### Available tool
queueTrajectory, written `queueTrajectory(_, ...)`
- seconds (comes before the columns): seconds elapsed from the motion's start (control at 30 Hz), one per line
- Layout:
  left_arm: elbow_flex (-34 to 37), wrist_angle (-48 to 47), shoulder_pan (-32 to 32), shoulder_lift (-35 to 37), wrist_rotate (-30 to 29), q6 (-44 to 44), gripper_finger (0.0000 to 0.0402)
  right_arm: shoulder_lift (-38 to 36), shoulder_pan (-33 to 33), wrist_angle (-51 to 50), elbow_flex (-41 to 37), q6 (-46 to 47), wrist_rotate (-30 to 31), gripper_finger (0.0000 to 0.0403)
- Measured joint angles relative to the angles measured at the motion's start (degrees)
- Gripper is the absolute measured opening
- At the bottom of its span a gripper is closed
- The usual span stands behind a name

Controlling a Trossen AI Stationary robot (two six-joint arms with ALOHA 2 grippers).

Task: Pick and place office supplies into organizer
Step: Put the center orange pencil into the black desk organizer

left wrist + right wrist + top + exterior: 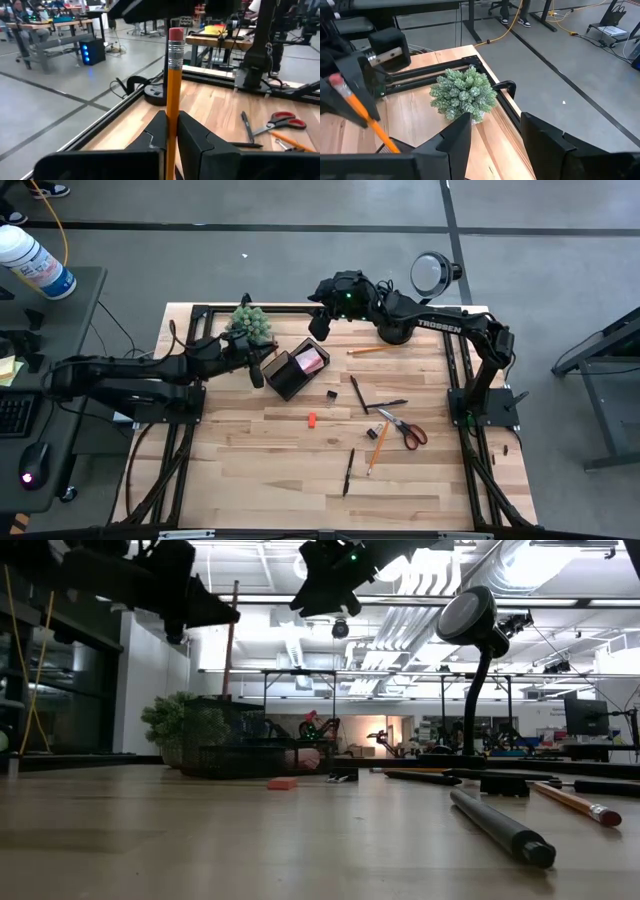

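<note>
My left gripper (257, 368) hangs just left of the black organizer (291, 372) and is shut on an orange pencil (173, 100), whose pink eraser end (176, 34) sticks up. A pink sticky-note pad (312, 360) sits inside the organizer. My right gripper (495, 120) stands open and holds nothing, raised over the organizer's far side (322, 325). Loose on the table lie a red-orange block (312, 419), a tiny black piece (331, 393), two black pens (355, 392), red-handled scissors (405, 428) and two pencils (377, 448). My left gripper pinches the pencil's shaft (172, 125) between its two fingers (195, 137), some way below the eraser end. The fingers reach in about level from the table's left and lie across the pencil. The pencil stands tilted, eraser end (335, 80) up; its lower end is hidden.
A green spiky plant (251, 323) stands at the far left, close behind the organizer. The black lamp's base (392, 330) and round head (432, 272) stand at the far edge. A third pen (348, 470) lies toward the near edge; bare wood lies near left.
</note>
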State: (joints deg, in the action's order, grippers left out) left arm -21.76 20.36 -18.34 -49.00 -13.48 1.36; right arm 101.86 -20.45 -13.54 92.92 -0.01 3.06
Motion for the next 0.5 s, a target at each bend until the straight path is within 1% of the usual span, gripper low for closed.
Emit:
queueTrajectory(0.23, 0.0, 0.2, -0.01, -5.62, -0.01, 0.78, 0.0007, 0.0, 0.0, 0.0, 0.0, 0.0, -0.01, 0.0162)
queueTrajectory(0.5, 0.01, -0.5, 0.0, -8.6, 0.45, 2.22, 0.0028, 0.0, 0.0, 0.0, 0.0, 0.02, -0.01, 0.0146)
